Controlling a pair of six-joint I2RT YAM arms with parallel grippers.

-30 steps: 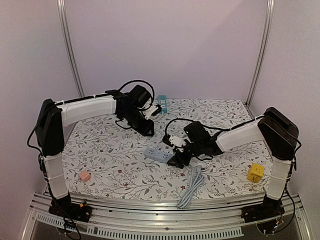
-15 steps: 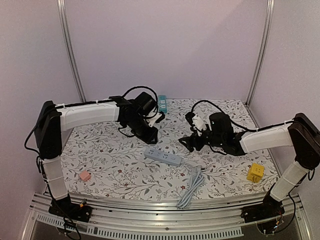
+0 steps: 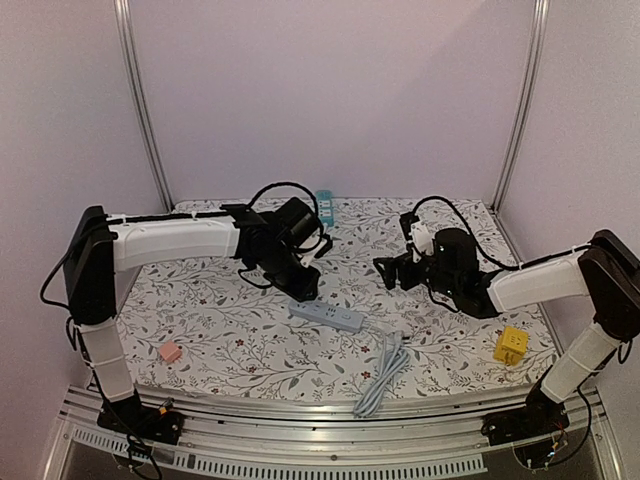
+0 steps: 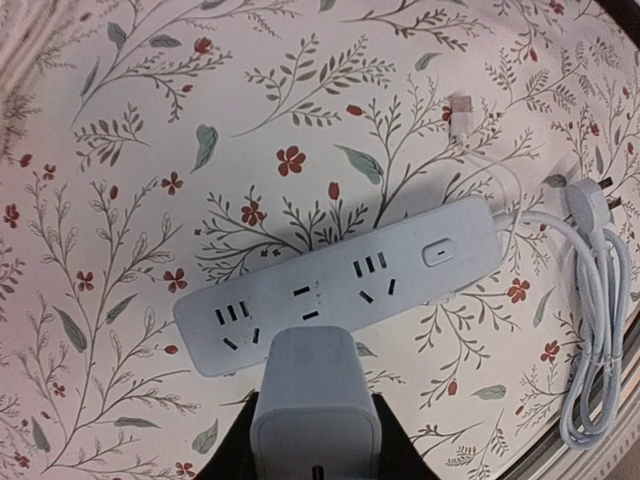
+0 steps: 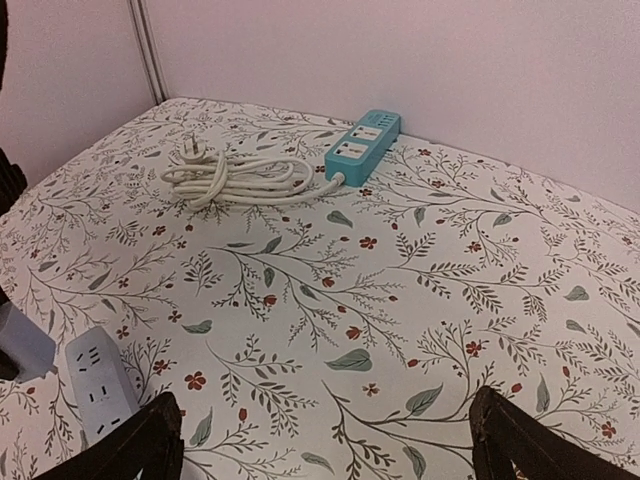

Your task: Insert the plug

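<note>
A pale grey power strip (image 3: pixel 326 317) lies on the floral table, also in the left wrist view (image 4: pixel 345 280) with three socket groups and a switch. My left gripper (image 3: pixel 305 285) is shut on a pale grey plug adapter (image 4: pixel 315 405), held just above the strip's near edge, in front of the middle and left sockets. My right gripper (image 3: pixel 392 272) is open and empty, lifted above the table to the right of the strip; its fingers (image 5: pixel 150 445) frame bare cloth. The strip's end shows at lower left of the right wrist view (image 5: pixel 95 385).
The grey strip's coiled cable (image 3: pixel 380 375) and plug (image 4: pixel 590 205) lie toward the front edge. A teal power strip (image 5: pixel 362 140) with a coiled white cable (image 5: pixel 235 178) sits at the back. A yellow block (image 3: pixel 511 345) lies right, a pink block (image 3: pixel 170 352) front left.
My left gripper has moved right and down with the adapter to the grey strip. My right gripper has left the strip, lifted and drawn back to the right, open.
</note>
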